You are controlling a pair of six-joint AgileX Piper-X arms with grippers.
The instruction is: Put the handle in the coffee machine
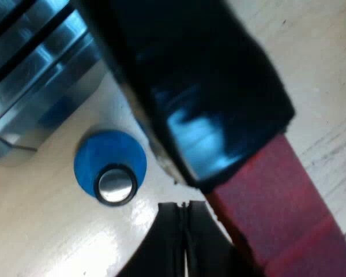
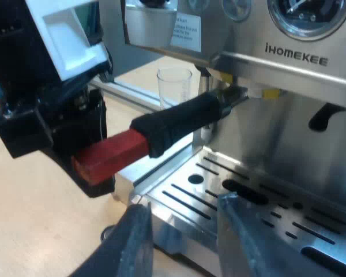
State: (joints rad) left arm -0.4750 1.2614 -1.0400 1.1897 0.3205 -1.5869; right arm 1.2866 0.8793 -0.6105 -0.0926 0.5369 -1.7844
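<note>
Holder (image 2: 179,118): head at the espresso machine (image 2: 300,52) front, red end at the left tool (image 2: 95,176), whose grip cannot be told. Right tool (image 2: 181,242): released, empty. Blue tamper (image 1: 109,164): on the bench (image 1: 46,231) beside the machine.

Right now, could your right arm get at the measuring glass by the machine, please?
Probably not straight on. The measuring glass stands beyond the handle, which juts from the machine's front with the left gripper at its red end; both lie between it and my open right gripper.
</note>
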